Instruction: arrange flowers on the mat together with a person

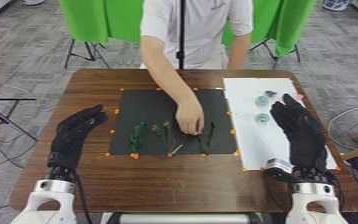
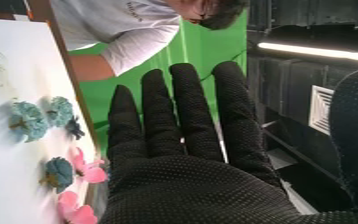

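Green cloth (image 1: 88, 20) above grey tiles (image 1: 24, 65)

a brown wooden table (image 1: 171, 182) carries a black mat (image 1: 144, 110) and, just beside it, a white sheet (image 1: 257, 145).

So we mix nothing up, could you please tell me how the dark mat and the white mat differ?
The dark mat carries green stems; the white mat carries flower heads. A person's hand is at the dark mat, while the robot's right hand is over the white mat. Both lie on the brown table.
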